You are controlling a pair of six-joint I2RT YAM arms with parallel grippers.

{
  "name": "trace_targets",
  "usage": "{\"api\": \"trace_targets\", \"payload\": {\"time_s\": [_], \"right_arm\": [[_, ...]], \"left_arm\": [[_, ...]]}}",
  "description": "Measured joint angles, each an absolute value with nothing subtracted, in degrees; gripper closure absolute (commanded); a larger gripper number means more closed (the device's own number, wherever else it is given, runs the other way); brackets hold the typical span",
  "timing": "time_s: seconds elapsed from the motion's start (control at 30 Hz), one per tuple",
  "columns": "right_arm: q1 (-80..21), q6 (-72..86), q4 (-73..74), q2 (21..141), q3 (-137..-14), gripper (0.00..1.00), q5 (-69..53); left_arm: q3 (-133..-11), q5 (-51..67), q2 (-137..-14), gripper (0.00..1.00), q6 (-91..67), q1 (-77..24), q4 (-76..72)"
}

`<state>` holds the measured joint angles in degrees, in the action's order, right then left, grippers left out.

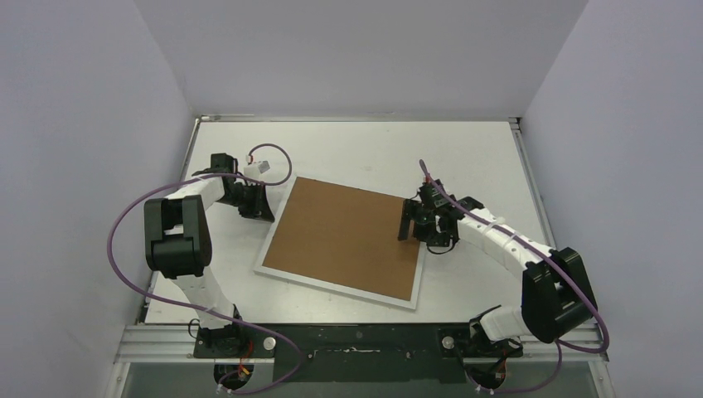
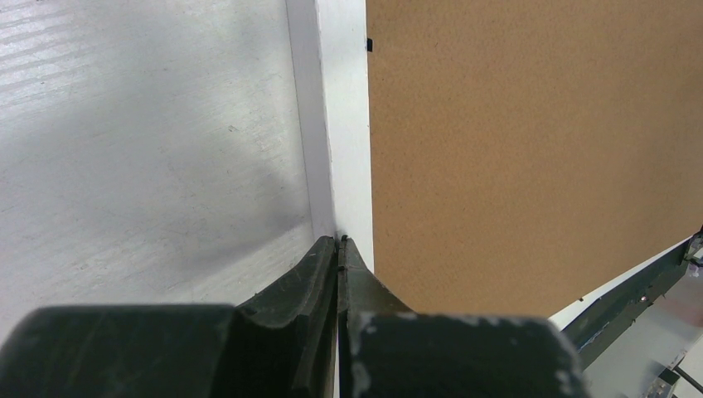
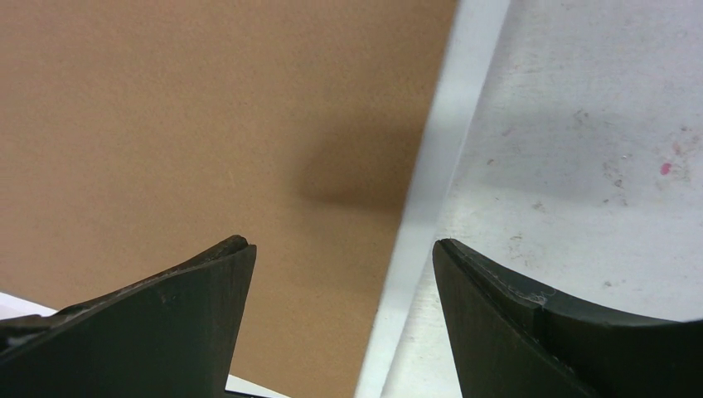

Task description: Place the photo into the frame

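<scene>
The frame (image 1: 336, 287) lies flat in the middle of the table, only its narrow white border showing. A plain brown backing board (image 1: 348, 236) fills its middle. The photo is hidden. My left gripper (image 1: 264, 207) is shut, its tips at the outer side of the frame's left border (image 2: 344, 124), with nothing visible between the fingers (image 2: 339, 240). My right gripper (image 1: 419, 225) is open and empty above the frame's right border (image 3: 439, 166). One of its fingers is over the backing board (image 3: 207, 124) and the other over the table; the gripper (image 3: 341, 245) holds nothing.
The white table (image 1: 373, 145) is walled at the left, back and right. A metal rail (image 1: 365, 340) with both arm bases runs along the near edge. Purple cables loop beside each arm.
</scene>
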<state>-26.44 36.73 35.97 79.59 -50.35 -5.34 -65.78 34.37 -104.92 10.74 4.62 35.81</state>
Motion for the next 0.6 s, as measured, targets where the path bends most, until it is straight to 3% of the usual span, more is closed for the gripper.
{"api": "trace_targets", "payload": {"time_s": [0.6], "right_arm": [[-29.7, 38.2, 33.1, 80.9, -50.3, 0.20, -5.3]], "left_arm": [[-65.8, 34.8, -105.1, 1.00, 10.7, 4.7, 35.8]]}}
